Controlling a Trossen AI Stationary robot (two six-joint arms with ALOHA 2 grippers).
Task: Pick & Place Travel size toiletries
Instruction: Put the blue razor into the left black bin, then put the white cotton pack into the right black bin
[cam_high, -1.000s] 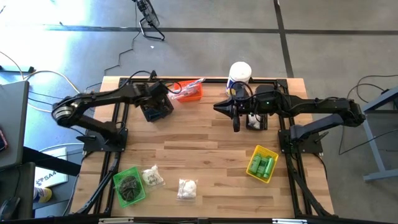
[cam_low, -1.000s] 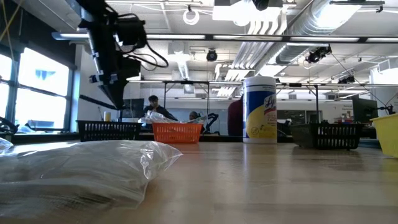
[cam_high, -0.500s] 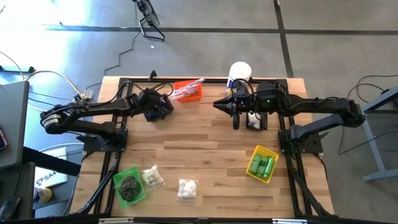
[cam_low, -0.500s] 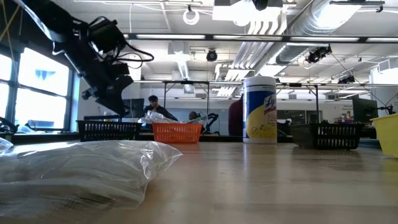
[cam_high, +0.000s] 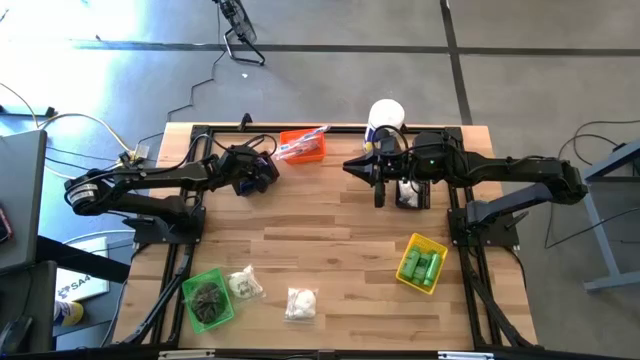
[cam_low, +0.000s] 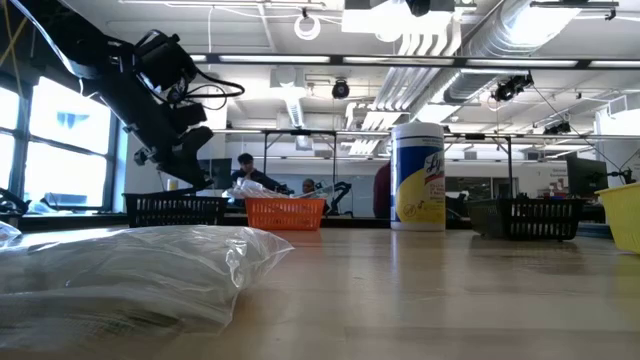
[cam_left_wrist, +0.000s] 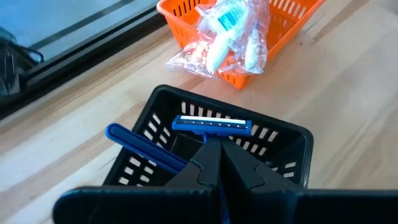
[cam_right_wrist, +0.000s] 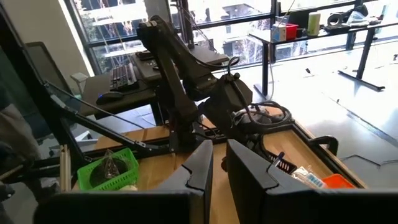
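Bright, even light; blurred foreground

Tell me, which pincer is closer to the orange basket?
The left pincer; it hovers just beside the orange basket, over a black bin. The right pincer sits farther off, near the white canister.

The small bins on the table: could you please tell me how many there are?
5: an orange bin at the far edge, a black bin under the left hand, another black bin under the right arm, a yellow bin and a green bin nearer the front.
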